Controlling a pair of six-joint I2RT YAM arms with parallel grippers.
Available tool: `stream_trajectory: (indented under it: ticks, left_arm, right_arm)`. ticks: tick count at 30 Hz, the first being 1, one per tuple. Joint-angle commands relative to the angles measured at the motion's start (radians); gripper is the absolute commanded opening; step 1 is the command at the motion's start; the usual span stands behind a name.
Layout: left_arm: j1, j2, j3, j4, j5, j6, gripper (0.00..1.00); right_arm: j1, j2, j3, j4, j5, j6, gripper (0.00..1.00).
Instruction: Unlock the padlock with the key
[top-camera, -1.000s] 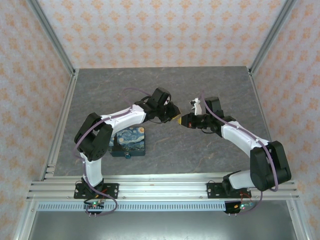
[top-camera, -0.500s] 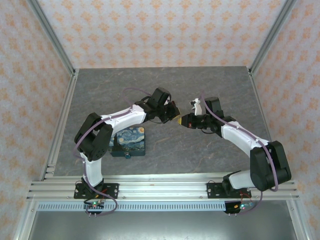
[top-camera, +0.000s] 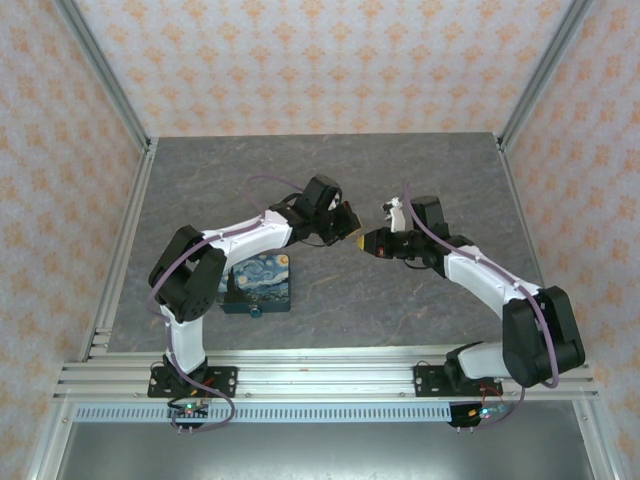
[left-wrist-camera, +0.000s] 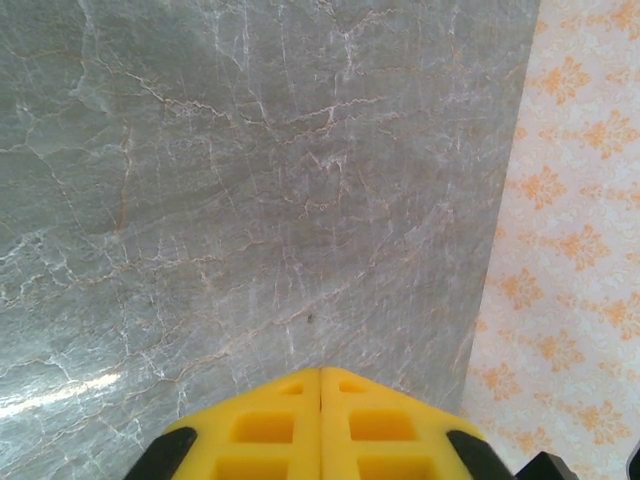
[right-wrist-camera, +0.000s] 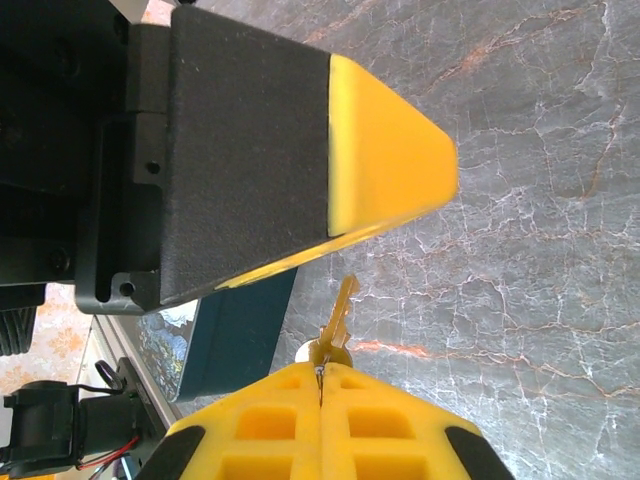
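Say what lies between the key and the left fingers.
Nothing: the right wrist view shows a bare gap between key and left fingers, table behind.

The key (right-wrist-camera: 340, 315) shows little beyond its blade; its head is pinched between the closed pads of the right tool (right-wrist-camera: 320, 372). From above, the left arm (top-camera: 205, 270) covers a corner of the painted box (top-camera: 265, 280). The padlock (top-camera: 257, 312) at the box's near edge is too small for its shackle to be made out.
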Motion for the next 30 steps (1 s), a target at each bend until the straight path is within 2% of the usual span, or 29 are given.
stream_trajectory:
  ticks: [1, 4, 5, 7, 16, 30]
  left_arm:
    - [-0.012, -0.058, -0.018, -0.009, -0.052, 0.009, 0.24]
    - [-0.012, -0.063, -0.019, -0.009, -0.05, 0.008, 0.42]
    - [-0.012, -0.065, -0.021, -0.005, -0.049, 0.004, 0.46]
    - [-0.013, -0.071, -0.027, 0.007, -0.049, -0.001, 0.47]
    - [-0.038, -0.081, -0.055, 0.055, -0.008, -0.012, 0.35]
    - [-0.054, -0.077, -0.085, 0.069, -0.022, -0.022, 0.13]
  right_arm:
    - [-0.006, -0.024, -0.012, 0.031, 0.005, -0.008, 0.0]
    - [-0.006, -0.024, -0.012, 0.032, 0.006, -0.009, 0.0]
    - [-0.005, -0.024, -0.012, 0.031, 0.005, -0.009, 0.0]
    - [-0.005, -0.024, -0.011, 0.031, 0.009, -0.011, 0.0]
    - [-0.007, -0.024, -0.012, 0.033, 0.017, -0.013, 0.0]
    - [-0.011, -0.025, -0.012, 0.029, 0.02, -0.016, 0.0]
